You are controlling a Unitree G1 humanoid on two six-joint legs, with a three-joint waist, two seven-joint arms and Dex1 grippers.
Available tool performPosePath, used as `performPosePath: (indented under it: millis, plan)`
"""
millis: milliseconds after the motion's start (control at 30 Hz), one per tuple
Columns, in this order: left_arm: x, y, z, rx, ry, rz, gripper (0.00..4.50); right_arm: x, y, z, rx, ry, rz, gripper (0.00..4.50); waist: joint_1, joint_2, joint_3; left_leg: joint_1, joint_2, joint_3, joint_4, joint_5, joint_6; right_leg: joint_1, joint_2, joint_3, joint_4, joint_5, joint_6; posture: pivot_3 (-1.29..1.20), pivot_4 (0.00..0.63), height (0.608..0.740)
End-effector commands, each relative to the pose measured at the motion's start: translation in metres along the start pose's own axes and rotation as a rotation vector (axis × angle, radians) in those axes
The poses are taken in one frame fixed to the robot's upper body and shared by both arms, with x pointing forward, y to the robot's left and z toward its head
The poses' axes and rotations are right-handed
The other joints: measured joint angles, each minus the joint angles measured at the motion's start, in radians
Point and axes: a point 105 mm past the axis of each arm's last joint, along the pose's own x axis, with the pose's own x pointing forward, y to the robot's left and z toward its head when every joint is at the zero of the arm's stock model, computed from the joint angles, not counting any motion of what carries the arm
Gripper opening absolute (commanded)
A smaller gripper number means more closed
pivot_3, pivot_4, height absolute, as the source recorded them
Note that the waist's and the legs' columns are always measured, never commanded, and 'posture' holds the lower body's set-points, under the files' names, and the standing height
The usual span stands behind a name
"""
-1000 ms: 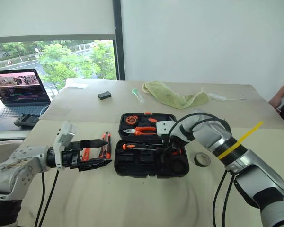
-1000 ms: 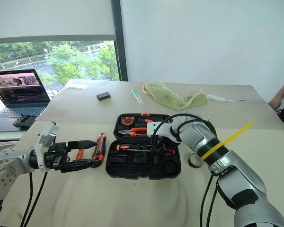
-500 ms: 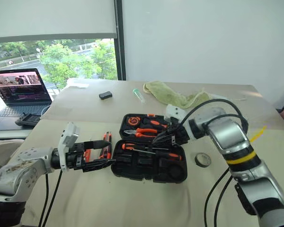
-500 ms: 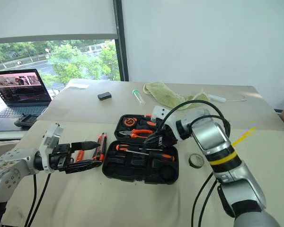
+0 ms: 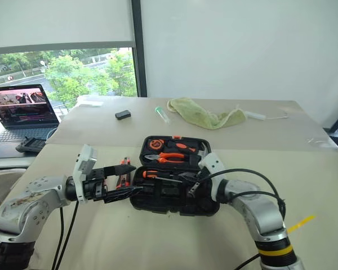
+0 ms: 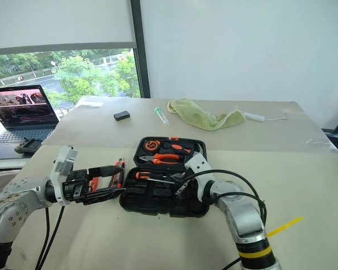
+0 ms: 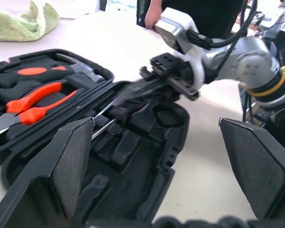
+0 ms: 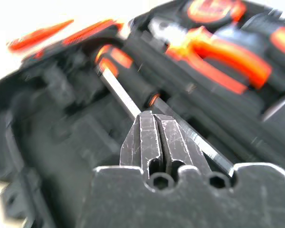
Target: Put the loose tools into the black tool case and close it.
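The black tool case [image 5: 174,199] lies open on the table, with pliers [image 5: 170,158] and a tape measure [image 5: 155,144] in its far half. Two screwdrivers [image 5: 158,175] lie in the near half. My right gripper [image 5: 188,183] hovers just over their shafts [image 8: 126,99], its fingers [image 8: 149,137] shut with nothing between them. My left gripper [image 5: 132,180] is open at the case's left edge, pointing toward it. The utility knife [image 6: 119,169] lies behind the left gripper. A slim orange tool [image 6: 95,183] beside it is partly hidden. The tape roll is hidden.
A laptop [image 5: 22,109] stands at the far left. A small black box [image 5: 123,114], a clear tube [image 5: 163,114], a green cloth [image 5: 200,115] and a white cable [image 5: 265,116] lie at the back. A person [image 7: 154,14] stands beyond the table.
My right gripper went from part open to shut. The right arm swung down and back, so the gripper now points across the case's near half. The left gripper barely moved.
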Motion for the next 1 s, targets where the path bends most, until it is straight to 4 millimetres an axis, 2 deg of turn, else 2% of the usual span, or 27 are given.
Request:
performPosePath:
  millis: [33,200,300,433,567,667,767,900,967,1000]
  plan:
    - [-0.003,-0.005,0.009,0.042,0.001,-0.01,4.5,0.005,-0.005,0.004,-0.034,-0.04,-0.054,0.03,0.0,0.0,0.0,0.0,0.0,0.0,0.0,0.0,0.0,0.0,0.0,0.0,0.001,0.0,-0.001,0.0,0.15,0.74]
    - [-0.008,-0.004,0.01,0.047,0.009,0.003,4.5,0.004,0.001,-0.02,-0.048,0.06,-0.016,0.03,0.003,0.0,0.0,0.001,0.0,0.0,0.0,0.0,0.0,0.0,0.0,0.0,0.001,-0.001,-0.001,0.0,0.15,0.74]
    - [-0.008,-0.005,0.009,0.046,0.012,0.006,4.5,0.005,0.008,-0.048,-0.077,0.197,0.027,0.03,0.002,0.0,0.0,0.002,0.0,0.0,0.0,0.0,0.0,0.001,0.0,0.0,0.001,-0.001,-0.001,0.0,0.15,0.74]
    - [-0.009,-0.005,0.008,0.045,0.013,0.011,4.5,0.007,0.007,-0.073,-0.117,0.313,0.046,0.03,0.003,-0.002,-0.001,0.012,0.001,0.0,-0.005,-0.003,0.005,0.012,0.0,-0.001,-0.003,-0.002,-0.002,0.0,0.15,0.74]
    - [-0.01,-0.005,0.008,0.045,0.013,0.017,4.5,0.008,0.007,-0.088,-0.153,0.383,0.067,0.03,0.001,-0.011,-0.007,0.025,0.002,0.0,-0.013,-0.003,0.005,0.018,0.0,-0.001,-0.005,-0.004,-0.005,0.0,0.15,0.74]
    - [-0.009,-0.005,0.006,0.044,0.016,0.024,4.5,0.011,0.002,-0.072,-0.134,0.286,0.035,0.03,0.001,-0.017,-0.011,0.029,0.004,0.0,-0.014,-0.002,0.003,0.019,0.002,-0.001,-0.003,-0.005,-0.007,0.0,0.15,0.74]
    - [-0.008,-0.006,0.004,0.049,0.019,0.026,4.5,0.006,-0.007,-0.032,-0.134,0.097,-0.025,0.03,0.002,-0.018,-0.012,0.029,0.005,0.0,-0.014,-0.002,0.002,0.018,0.002,-0.001,-0.002,-0.005,-0.008,0.0,0.15,0.74]
    - [-0.002,-0.006,0.0,0.055,0.025,0.013,4.5,-0.018,-0.013,0.018,-0.124,-0.113,-0.084,0.03,0.009,-0.016,-0.01,0.019,0.004,0.0,-0.014,-0.001,0.001,0.013,0.0,0.0,-0.001,-0.005,-0.008,0.0,0.15,0.74]
    - [0.001,-0.005,-0.001,0.093,0.03,0.023,4.5,-0.031,-0.015,0.029,-0.108,-0.153,-0.107,0.03,0.009,-0.015,-0.01,0.015,0.004,0.0,-0.014,-0.001,0.0,0.009,0.0,0.0,-0.001,-0.005,-0.008,0.0,0.15,0.74]
    - [0.002,-0.005,-0.002,0.096,0.031,0.021,4.5,-0.037,-0.017,0.032,-0.102,-0.161,-0.122,0.3,0.009,-0.015,-0.009,0.015,0.004,0.0,-0.015,-0.001,0.0,0.009,0.0,0.0,-0.002,-0.005,-0.008,0.0,0.15,0.74]
